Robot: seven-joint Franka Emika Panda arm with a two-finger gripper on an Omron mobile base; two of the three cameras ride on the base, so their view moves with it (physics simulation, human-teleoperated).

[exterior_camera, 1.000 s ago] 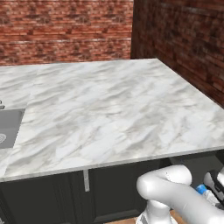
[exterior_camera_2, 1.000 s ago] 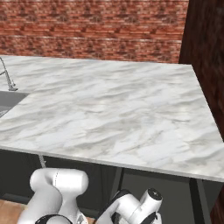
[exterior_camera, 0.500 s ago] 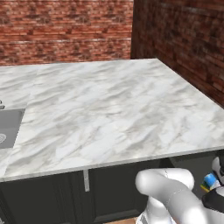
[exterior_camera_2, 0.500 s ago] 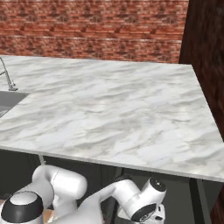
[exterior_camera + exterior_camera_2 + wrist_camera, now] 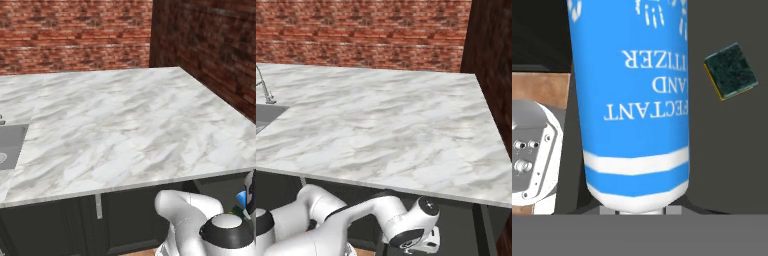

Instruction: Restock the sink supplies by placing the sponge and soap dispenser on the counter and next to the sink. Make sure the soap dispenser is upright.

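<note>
Gripper (image 5: 423, 245), low before the dark cabinets: jaw state cannot be told, though the dispenser (image 5: 632, 100) looms directly before it. Probably rigid, light, slick plastic; best held mid-body. Sponge (image 5: 730, 71) lies just beyond. Counter (image 5: 130, 125) edge overhangs above; sink (image 5: 10, 145) far left.

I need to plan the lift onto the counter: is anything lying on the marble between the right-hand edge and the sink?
Nothing visible does. The counter is bare marble all the way to the sink at its left end. The soap dispenser sits close in front of the hand camera, with the sponge beyond it, dark side showing.
</note>
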